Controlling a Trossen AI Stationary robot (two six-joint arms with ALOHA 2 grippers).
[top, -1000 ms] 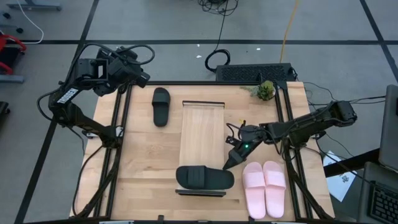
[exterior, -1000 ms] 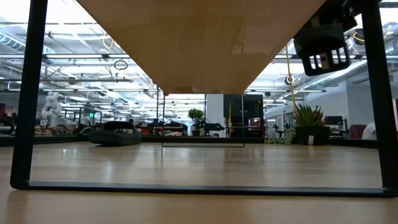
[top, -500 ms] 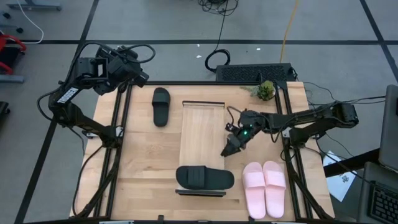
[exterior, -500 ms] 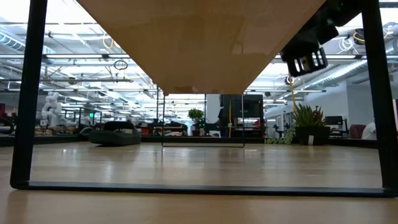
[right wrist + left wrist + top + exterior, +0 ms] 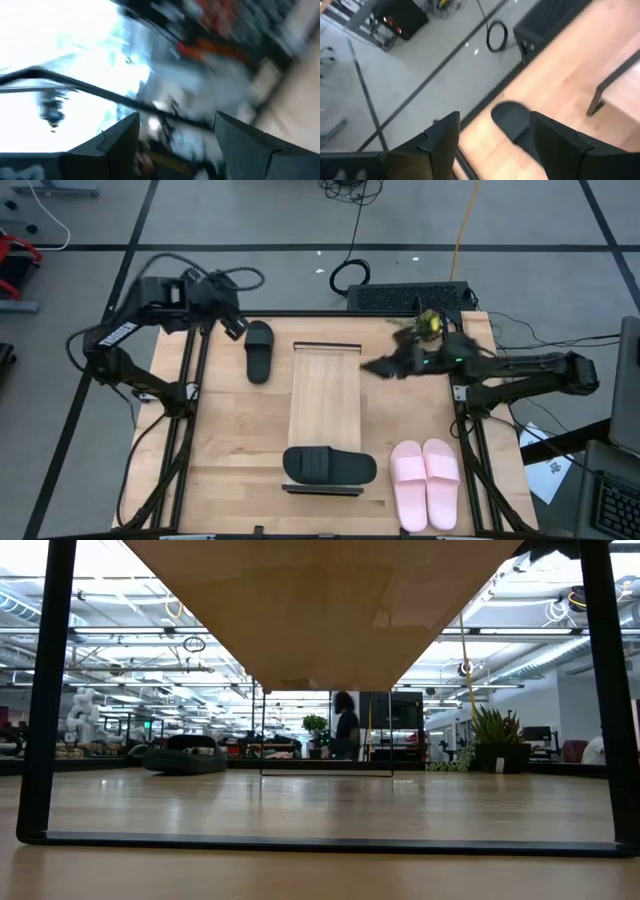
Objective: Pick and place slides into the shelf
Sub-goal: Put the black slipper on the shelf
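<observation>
Shelf (image 5: 325, 395): your landmark, a light-wood slatted board at the table's middle.
Black slide on shelf (image 5: 329, 465): lies crosswise on the shelf's near end.
Second black slide (image 5: 259, 350): left of the shelf's far end.
Pink pair (image 5: 425, 480): right of the shelf's near end (side by side, touching).
Left gripper (image 5: 237, 327): jaws apart, empty, just beside the second black slide's far end.
Right gripper (image 5: 368, 367): jaws apart, empty, right of the shelf's far end.

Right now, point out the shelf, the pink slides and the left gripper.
shelf (image 5: 325, 395): high view, bare wooden middle.
pink slides (image 5: 425, 470): high view, where the two straps meet.
left gripper (image 5: 236, 327): high view, between its fingertips.
</observation>
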